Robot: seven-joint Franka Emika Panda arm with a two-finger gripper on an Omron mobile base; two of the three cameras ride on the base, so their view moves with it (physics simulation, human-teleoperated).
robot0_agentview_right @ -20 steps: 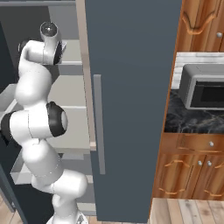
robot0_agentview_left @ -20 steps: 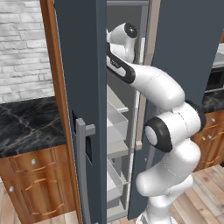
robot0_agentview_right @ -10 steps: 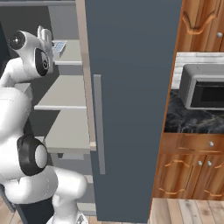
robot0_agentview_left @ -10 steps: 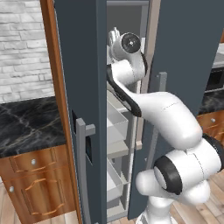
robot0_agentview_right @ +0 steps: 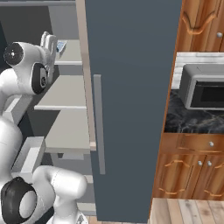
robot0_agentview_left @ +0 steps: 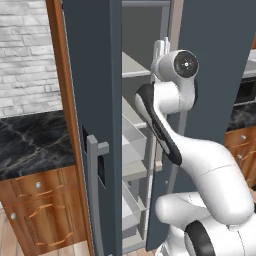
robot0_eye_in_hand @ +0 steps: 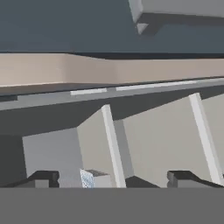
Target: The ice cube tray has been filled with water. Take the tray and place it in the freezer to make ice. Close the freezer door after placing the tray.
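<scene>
We see hand [robot0_eye_in_hand: 111,177] spread wide, empty. Ice cube tray [robot0_agentview_right: 61,45] on upper freezer [robot0_agentview_right: 65,92] shelf, near its front edge. We judge tray light, rigid, spill-prone; grip long rims.

— What is carried inside the freezer [robot0_agentview_right: 65,26]?

— Light grey shelves [robot0_agentview_right: 65,92] are stacked one above another, and grey drawers [robot0_agentview_left: 131,145] are seen lower down. On the upper shelf [robot0_agentview_right: 72,52], the ice cube tray [robot0_agentview_right: 60,46] is laid flat near the shelf's left side.

— Can the tray be made out closer up?

— In the hand view a pale-blue and white corner of it [robot0_eye_in_hand: 89,178] is seen resting on a grey surface, beside a light upright rail.
</scene>
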